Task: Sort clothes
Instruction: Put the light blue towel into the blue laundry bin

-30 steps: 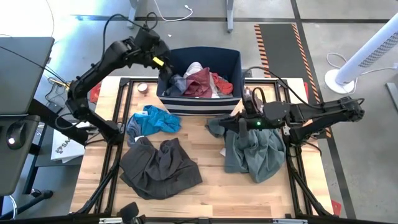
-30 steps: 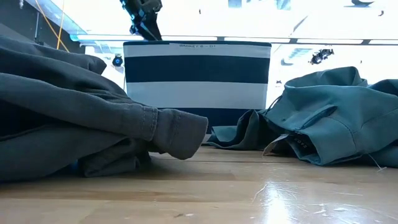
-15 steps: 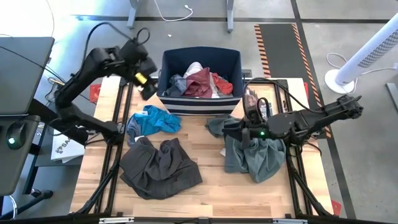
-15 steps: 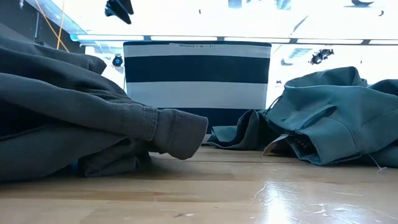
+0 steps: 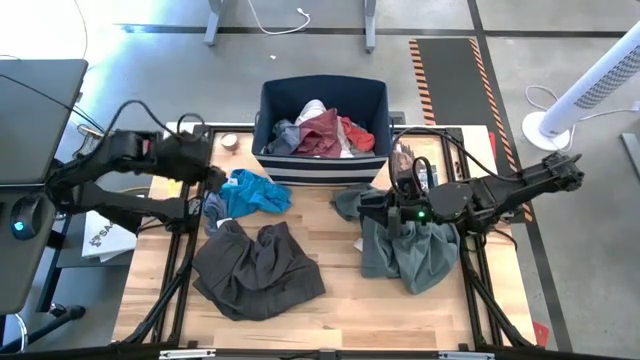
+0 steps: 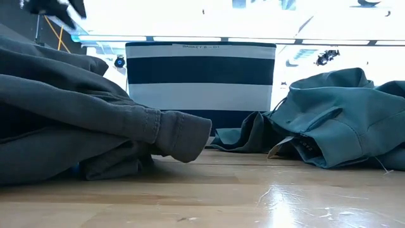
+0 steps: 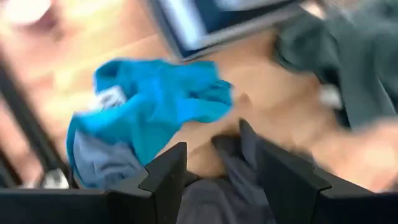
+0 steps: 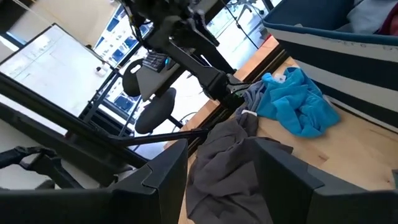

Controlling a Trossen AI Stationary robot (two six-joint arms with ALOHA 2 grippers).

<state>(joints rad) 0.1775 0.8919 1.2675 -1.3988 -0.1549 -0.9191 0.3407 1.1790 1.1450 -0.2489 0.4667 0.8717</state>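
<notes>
**A:** What just changed?

**B:** A second ago my left arm was up over the bin (image 5: 322, 92). Now it has swung down and away. The left gripper (image 5: 214, 176) hangs by the table's left side, just beside the blue piece (image 5: 250, 192). I think a drop into the bin is done and blue is next.

**A:** What is still out?

**B:** Biggest first: the trousers (image 5: 255, 268) lie at the front left. The shirt (image 5: 408, 245) is on the right. The blue piece is behind the trousers. The maroon piece (image 5: 322, 131) is already in the bin.

**A:** And the fingers?

**B:** On the left they are partly apart and hold nothing. The right gripper (image 5: 393, 213) has not moved. It sits over the back of the shirt, fingers also apart and empty, as far as I can see.
</notes>
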